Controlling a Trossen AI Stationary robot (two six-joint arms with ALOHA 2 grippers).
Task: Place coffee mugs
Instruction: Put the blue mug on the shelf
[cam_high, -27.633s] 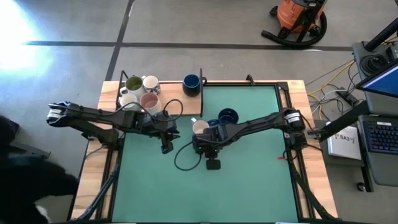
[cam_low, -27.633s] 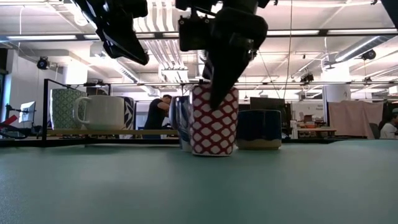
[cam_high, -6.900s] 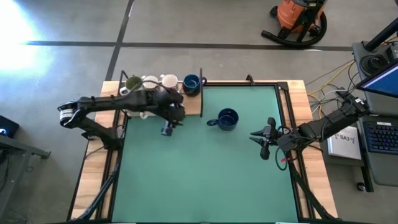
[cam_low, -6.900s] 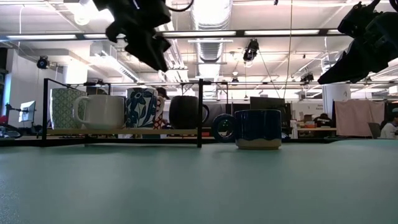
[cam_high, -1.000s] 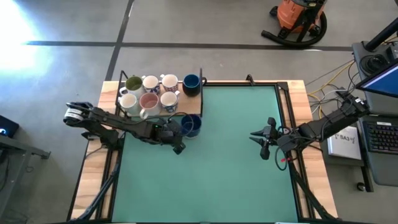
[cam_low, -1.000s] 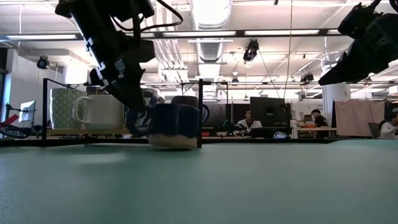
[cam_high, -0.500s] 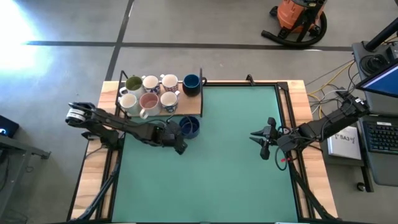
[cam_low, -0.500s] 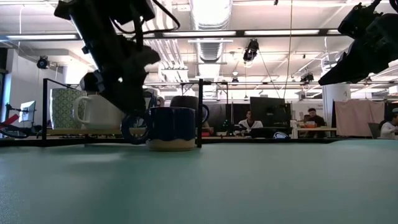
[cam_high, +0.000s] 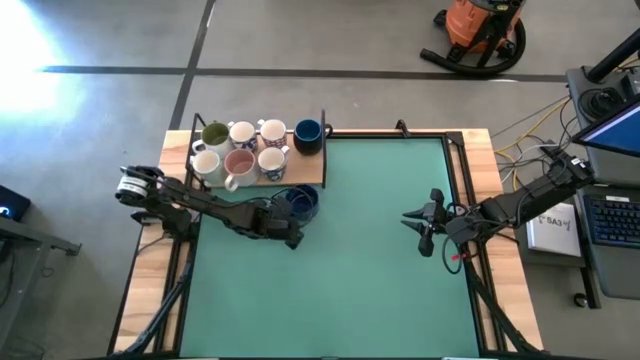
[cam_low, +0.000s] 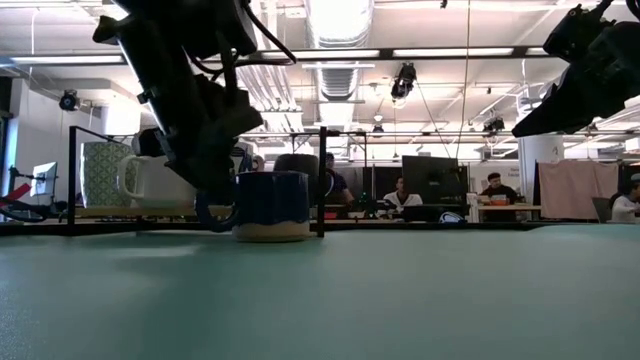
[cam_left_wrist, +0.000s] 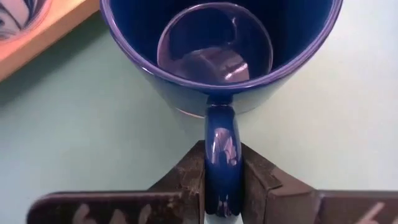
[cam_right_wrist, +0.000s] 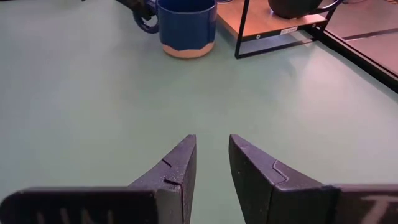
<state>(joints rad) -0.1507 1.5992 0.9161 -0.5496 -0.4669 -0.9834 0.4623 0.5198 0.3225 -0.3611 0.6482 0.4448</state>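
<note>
A dark blue mug (cam_high: 303, 203) with a tan base stands upright on the green mat (cam_high: 380, 290), just in front of the wooden tray (cam_high: 300, 178). The same blue mug (cam_low: 272, 205) shows in the low view. My left gripper (cam_high: 286, 215) is shut on its handle. Several more mugs (cam_high: 240, 150), white and cream, stand on the tray, with another dark blue mug (cam_high: 308, 133) at its far right corner. My right gripper (cam_high: 424, 228) hangs open above the mat's right part, with nothing between its fingers (cam_right_wrist: 180, 165). My left gripper pinches the mug's handle (cam_left_wrist: 222, 155) between its two fingers, one on each flat side of the loop. The fingers (cam_left_wrist: 186, 171) come slanting down from the table's left and near side. The mug stays upright with its base (cam_low: 270, 234) on the mat.
The tray's black wire frame (cam_low: 322, 180) rises right behind the blue mug, with a post at its right end. To the right of the mug and toward the near edge the mat is bare. Beyond the table are office desks and people.
My left gripper has come well down to the mug's handle and turned a good way. The blue mug, blurred a second ago, has shifted a little toward the table's left and now stands still on the mat.
</note>
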